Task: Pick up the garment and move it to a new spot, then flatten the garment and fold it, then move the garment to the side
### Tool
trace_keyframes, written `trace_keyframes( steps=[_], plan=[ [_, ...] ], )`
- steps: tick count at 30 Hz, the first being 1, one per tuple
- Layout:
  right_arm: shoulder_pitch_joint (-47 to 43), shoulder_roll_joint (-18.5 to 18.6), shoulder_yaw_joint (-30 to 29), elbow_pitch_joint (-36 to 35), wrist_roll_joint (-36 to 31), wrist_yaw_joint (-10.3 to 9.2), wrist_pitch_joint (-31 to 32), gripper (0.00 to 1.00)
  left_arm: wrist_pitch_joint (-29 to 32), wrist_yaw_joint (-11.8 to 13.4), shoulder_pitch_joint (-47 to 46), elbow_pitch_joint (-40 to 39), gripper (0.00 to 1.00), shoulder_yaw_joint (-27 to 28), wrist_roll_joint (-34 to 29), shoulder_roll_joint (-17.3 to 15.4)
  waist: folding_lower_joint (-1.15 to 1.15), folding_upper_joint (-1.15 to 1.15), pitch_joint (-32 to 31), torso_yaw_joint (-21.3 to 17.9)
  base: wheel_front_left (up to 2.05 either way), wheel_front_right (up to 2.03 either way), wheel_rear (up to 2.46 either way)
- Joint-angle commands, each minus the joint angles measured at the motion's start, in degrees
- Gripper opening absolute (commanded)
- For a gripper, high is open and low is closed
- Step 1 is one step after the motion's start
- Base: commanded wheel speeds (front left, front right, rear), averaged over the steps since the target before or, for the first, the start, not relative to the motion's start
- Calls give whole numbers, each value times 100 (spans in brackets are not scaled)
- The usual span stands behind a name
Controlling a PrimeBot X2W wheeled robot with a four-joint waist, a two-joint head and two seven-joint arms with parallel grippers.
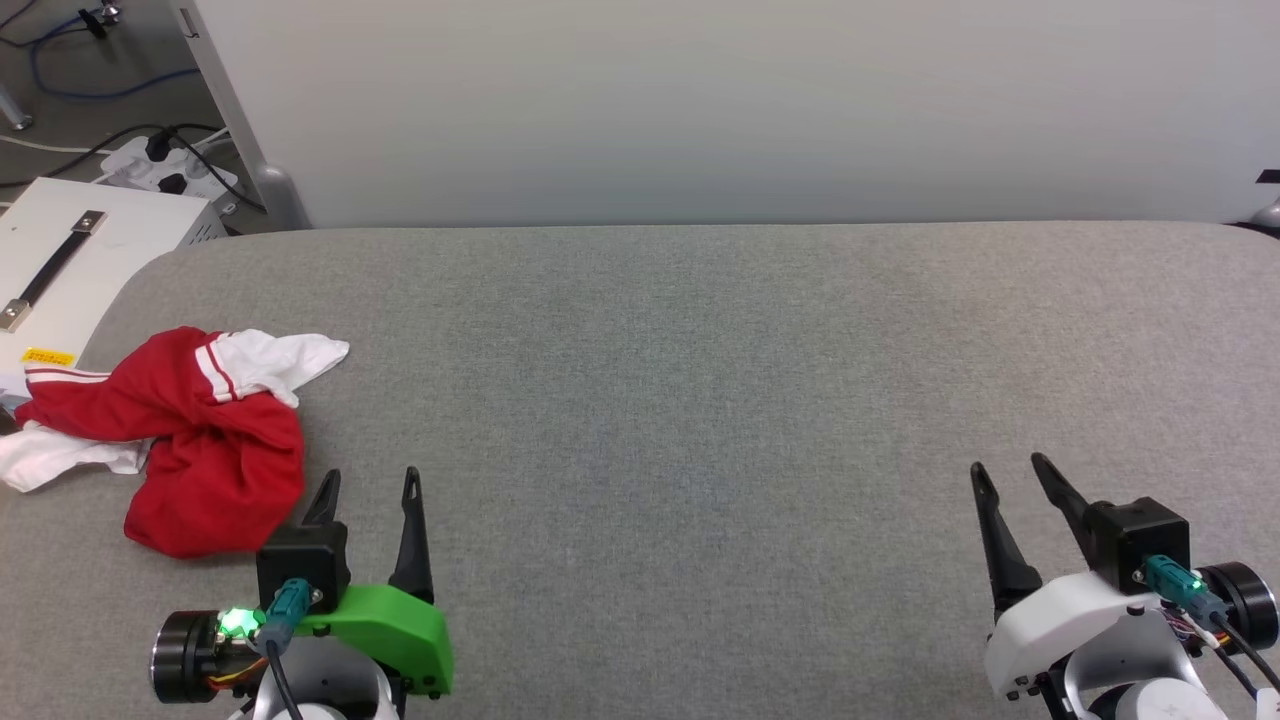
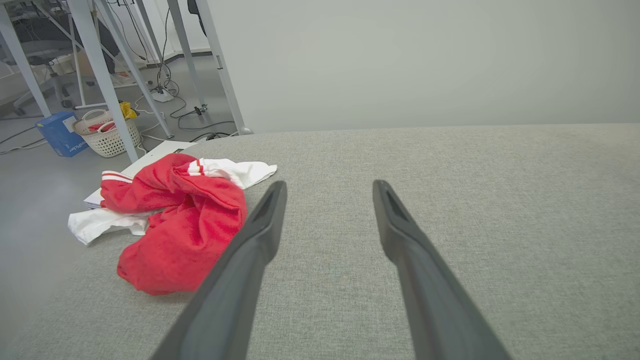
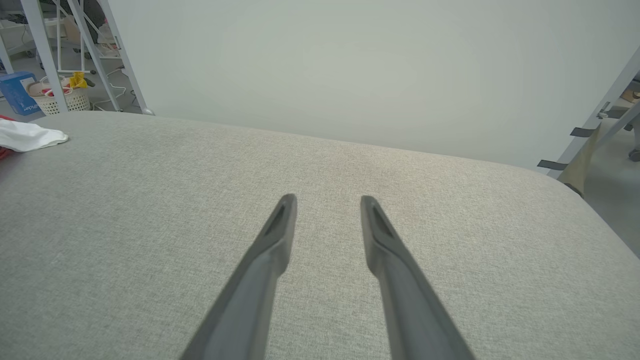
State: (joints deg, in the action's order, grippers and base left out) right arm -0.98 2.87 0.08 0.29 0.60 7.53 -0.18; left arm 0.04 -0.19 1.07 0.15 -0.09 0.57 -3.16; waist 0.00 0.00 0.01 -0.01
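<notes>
Two end effectors hover with fingers spread: the left end effector (image 1: 370,474) just beside the crumpled red-and-white garment (image 1: 215,450), the right end effector (image 1: 1008,463) well apart from it. The garment lies bunched at the grey tabletop's (image 1: 700,400) edge, with a white box (image 1: 60,270) just beyond it.

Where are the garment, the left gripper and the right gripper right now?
garment (image 1: 215,470): head view, on its crumpled red body.
left gripper (image 1: 372,476): head view, midway between its open fingertips.
right gripper (image 1: 1009,466): head view, midway between its open fingertips.
</notes>
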Motion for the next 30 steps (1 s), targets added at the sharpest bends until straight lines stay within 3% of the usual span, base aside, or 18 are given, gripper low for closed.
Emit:
trace_keyframes(
  steps=[1,30],
  plan=[
    [1,0,-13,4,25,0,-34,100,-34,25,-2,-6,100,-4,11,1,0,0,2,0,0,0,0],
    [-47,0,-81,-203,553,-1,-373,100,-379,152,-15,-122,100,-60,135,7,0,0,26,6,0,0,0]
  ],
)
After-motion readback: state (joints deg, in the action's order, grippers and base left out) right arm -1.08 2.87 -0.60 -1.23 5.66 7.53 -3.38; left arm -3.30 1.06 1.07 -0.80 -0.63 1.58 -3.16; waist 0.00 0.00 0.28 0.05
